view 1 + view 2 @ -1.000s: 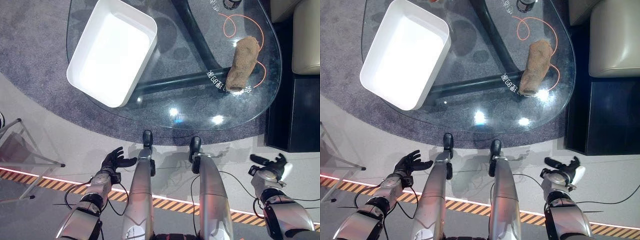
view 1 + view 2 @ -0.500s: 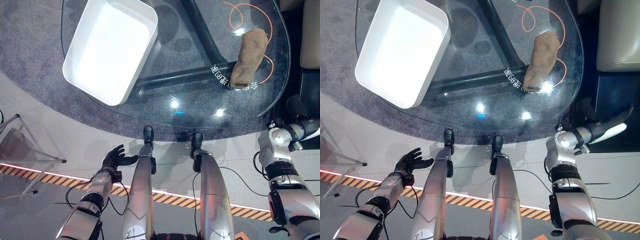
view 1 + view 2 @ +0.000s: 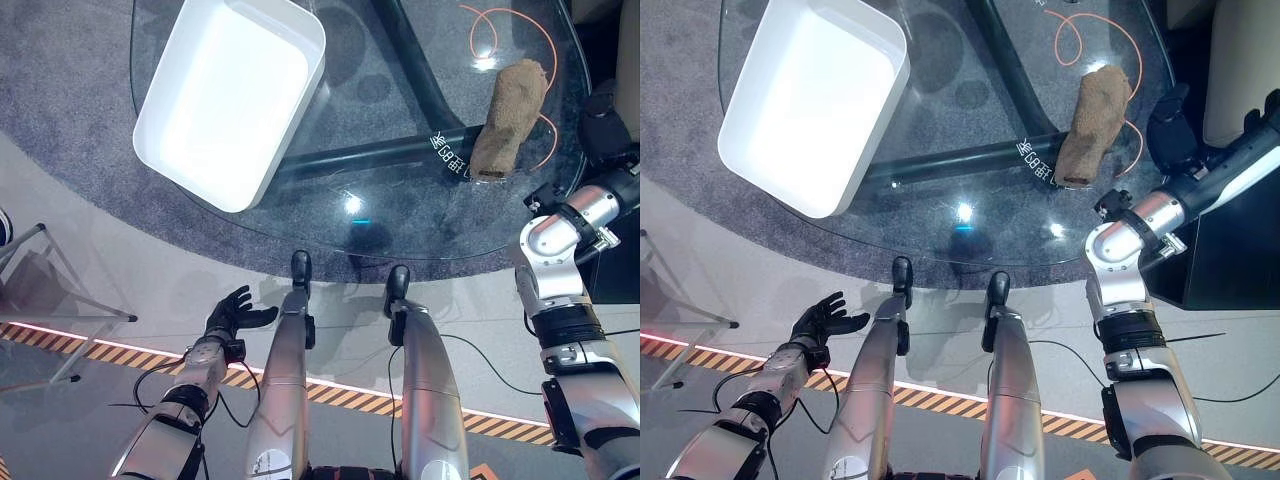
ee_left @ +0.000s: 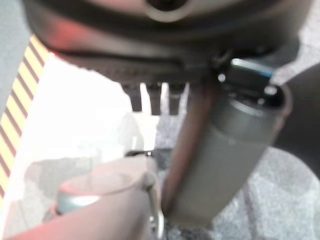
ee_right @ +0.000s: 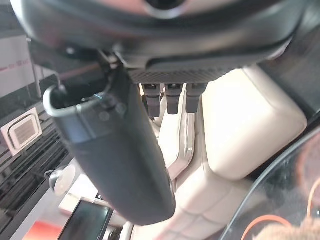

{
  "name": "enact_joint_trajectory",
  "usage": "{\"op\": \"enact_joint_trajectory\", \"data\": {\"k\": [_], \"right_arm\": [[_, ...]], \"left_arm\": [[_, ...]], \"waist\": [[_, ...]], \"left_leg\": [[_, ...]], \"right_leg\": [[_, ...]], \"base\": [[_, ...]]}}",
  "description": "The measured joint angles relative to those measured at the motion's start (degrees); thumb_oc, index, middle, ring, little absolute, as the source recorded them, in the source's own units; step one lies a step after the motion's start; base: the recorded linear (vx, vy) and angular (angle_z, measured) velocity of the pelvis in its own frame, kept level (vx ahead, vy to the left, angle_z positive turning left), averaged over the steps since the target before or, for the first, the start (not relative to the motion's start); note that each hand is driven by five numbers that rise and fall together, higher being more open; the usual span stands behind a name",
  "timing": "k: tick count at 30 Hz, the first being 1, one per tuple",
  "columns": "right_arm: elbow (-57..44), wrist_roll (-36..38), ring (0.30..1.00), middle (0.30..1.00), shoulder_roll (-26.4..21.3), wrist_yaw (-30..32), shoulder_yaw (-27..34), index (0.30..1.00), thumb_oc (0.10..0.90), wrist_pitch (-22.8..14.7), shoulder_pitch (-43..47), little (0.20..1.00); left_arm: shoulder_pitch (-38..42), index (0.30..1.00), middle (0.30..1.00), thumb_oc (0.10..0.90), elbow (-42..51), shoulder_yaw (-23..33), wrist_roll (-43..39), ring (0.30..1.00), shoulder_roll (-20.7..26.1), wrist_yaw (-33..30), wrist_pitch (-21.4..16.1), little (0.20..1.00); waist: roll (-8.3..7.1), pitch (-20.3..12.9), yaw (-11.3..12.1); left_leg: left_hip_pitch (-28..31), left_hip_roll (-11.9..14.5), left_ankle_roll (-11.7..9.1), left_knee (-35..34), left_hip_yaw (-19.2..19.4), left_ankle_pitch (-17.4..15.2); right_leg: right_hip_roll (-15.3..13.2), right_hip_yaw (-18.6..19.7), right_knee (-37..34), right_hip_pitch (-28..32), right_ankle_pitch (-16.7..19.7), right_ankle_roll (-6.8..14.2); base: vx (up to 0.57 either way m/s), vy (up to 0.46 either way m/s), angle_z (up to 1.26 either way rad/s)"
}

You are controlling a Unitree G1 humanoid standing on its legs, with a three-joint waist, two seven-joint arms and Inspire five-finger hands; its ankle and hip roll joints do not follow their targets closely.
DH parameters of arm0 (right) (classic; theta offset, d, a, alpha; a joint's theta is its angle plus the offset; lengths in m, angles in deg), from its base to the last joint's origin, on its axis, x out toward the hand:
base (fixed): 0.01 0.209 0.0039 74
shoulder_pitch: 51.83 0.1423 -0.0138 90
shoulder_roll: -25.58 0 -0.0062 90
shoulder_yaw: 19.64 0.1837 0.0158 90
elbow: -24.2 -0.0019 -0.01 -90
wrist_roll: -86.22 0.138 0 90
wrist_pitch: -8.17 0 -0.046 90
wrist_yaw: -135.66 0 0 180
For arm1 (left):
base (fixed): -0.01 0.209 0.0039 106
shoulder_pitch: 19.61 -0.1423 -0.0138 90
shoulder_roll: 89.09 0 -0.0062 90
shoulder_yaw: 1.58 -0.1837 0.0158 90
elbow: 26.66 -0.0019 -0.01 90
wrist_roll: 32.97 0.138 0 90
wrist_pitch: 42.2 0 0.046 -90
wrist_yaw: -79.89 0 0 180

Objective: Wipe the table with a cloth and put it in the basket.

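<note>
The left hand (image 3: 233,312) hangs low beside the body over the pale floor, well short of the glass table (image 3: 400,215), its fingers spread and loose with nothing in them. On the table's left part sits the white rectangular basket (image 3: 232,98), set at a slant. Farther right, near the table's right edge, the brown cloth (image 3: 510,116) lies rolled lengthwise on the glass, partly over an orange looped line (image 3: 487,21) drawn on the surface. The right arm reaches up past the table's right edge, where the right hand (image 3: 1169,129) shows as a dark shape just beside the cloth but apart from it; its fingers are spread. A cream sofa (image 5: 250,120) stands beyond the table's edge.
</note>
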Motion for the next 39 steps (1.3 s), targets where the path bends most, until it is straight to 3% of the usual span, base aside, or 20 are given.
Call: {"op": "enact_joint_trajectory", "data": {"k": [11, 15, 22, 31, 39], "right_arm": [[1.31, 3.05, 0.900, 0.900, 0.80, -3.99, -4.42, 0.900, 0.800, 4.71, 1.46, 0.900], [5.49, 7.41, 0.900, 0.900, 1.18, -7.73, -7.08, 0.900, 0.800, 7.93, 3.77, 0.900], [12.83, 19.17, 0.900, 0.900, 2.95, -15.50, -8.14, 0.900, 0.800, 10.41, 5.23, 0.900], [19.03, 24.77, 0.900, 0.900, 4.08, -20.23, -8.71, 0.900, 0.800, 12.00, 7.75, 0.900], [23.64, 26.03, 0.900, 0.900, 4.07, -20.21, -8.64, 0.900, 0.800, 11.98, 10.73, 0.900]], "left_arm": [[-0.14, 0.900, 0.900, 0.800, 0.02, -0.22, 0.06, 0.900, -0.14, -0.01, 0.05, 0.900], [-0.14, 0.900, 0.900, 0.800, 0.01, -0.86, 0.08, 0.900, -0.14, 0.03, 0.03, 0.900], [-0.16, 0.900, 0.900, 0.800, 0.03, -1.17, 0.16, 0.900, -0.18, 0.03, 0.20, 0.900], [-0.17, 0.900, 0.900, 0.800, -0.03, -1.42, 0.18, 0.900, -0.26, 0.00, 0.24, 0.900], [-0.13, 0.900, 0.900, 0.800, -0.09, -3.38, 0.21, 0.900, -0.34, -0.03, 0.73, 0.900]], "waist": [[0.01, 0.00, 0.28], [0.01, 0.00, 0.51], [0.02, -0.01, 1.59], [0.08, -0.03, 1.74], [0.11, -0.03, 1.83]], "left_leg": [[1.13, -0.28, 0.01, -1.09, 0.16, 0.49], [1.66, -0.39, -0.04, -1.99, 0.21, 0.98], [1.93, -0.41, -0.03, -2.15, 0.21, 1.08], [2.91, -0.48, -0.15, -2.96, -0.02, 1.70], [2.89, -0.49, -0.12, -3.10, -0.09, 1.79]], "right_leg": [[-0.42, -0.06, -0.18, 0.81, 0.00, 0.06], [-0.60, -0.06, -0.14, 0.89, 0.00, 0.06], [-0.66, -0.17, -0.02, 1.04, 0.00, 0.06], [-0.79, -0.43, 0.03, 1.82, -0.09, -0.08], [-0.89, -0.65, 0.04, 1.81, -0.27, -0.08]], "base": [[0.00, 0.000, 0.00], [0.00, 0.000, 0.00], [0.00, 0.000, 0.00], [0.00, -0.002, 0.00], [0.00, 0.000, 0.00]]}}
